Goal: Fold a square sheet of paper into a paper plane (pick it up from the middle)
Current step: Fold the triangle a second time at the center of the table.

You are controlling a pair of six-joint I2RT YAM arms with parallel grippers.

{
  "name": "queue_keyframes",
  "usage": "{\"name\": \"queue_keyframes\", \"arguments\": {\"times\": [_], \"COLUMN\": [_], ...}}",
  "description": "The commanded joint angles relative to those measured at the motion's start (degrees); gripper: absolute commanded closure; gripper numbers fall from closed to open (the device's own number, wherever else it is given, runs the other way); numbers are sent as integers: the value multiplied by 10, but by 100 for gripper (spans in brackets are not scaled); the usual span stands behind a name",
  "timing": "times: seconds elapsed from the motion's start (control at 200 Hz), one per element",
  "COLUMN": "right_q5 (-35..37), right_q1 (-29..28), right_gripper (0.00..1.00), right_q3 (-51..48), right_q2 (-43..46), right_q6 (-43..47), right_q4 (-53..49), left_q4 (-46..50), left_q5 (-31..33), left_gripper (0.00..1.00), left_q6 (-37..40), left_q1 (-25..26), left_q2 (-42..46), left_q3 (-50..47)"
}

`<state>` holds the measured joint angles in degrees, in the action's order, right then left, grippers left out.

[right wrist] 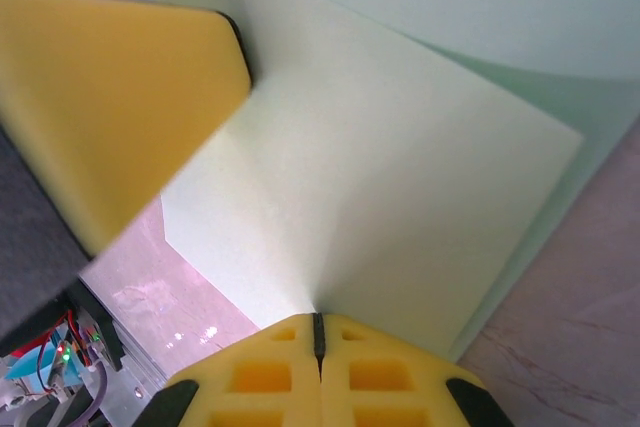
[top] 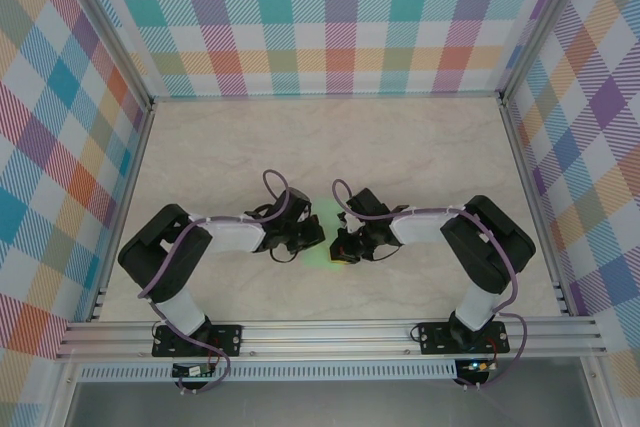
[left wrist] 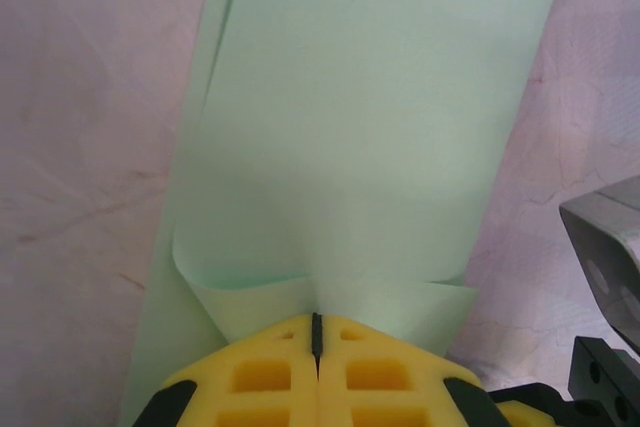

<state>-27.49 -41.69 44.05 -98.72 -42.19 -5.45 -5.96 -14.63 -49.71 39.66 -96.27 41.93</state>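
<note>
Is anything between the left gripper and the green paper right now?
Nothing visible stands between them. The left gripper is shut on the near edge of the paper, and the right gripper pinches it too.

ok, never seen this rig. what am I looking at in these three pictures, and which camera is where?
Two small robot arms are bolted side by side at the near edge of a pale table, boxed in by checked walls. The wide picture comes from a fixed camera above and behind them. The other two come from wrist cameras, each looking along its own tool. The left tool and the right tool meet mid-table over a folded sheet of light green paper. Left wrist view: the left tool is shut, pinching the paper's near edge. Right wrist view: the right tool is shut on it too; the yellow pad at upper left looks like the left tool's.
</note>
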Motion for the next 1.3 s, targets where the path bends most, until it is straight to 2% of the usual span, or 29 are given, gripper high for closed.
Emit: {"name": "queue_keyframes", "arguments": {"times": [0.0,0.57,0.845,1.11,1.295], "right_q5": [48,33,27,26,24], "right_q1": [6,8,8,8,8], "right_gripper": [99,99,98,97,97], "right_q3": [-14,-11,-5,6,14], "right_q2": [-20,-19,-24,-25,-24], "right_q6": [15,18,18,17,15], "right_q4": [-85,-85,-84,-86,-85], "left_q4": [38,30,63,69,48], "left_q5": [51,21,16,-25,-45], "left_gripper": [100,100,100,97,97], "left_q6": [26,61,86,81,80], "left_q1": [-36,-92,-110,-100,-63], "left_q2": [-6,-23,9,87,81], "left_q3": [-2,2,16,18,14]}}
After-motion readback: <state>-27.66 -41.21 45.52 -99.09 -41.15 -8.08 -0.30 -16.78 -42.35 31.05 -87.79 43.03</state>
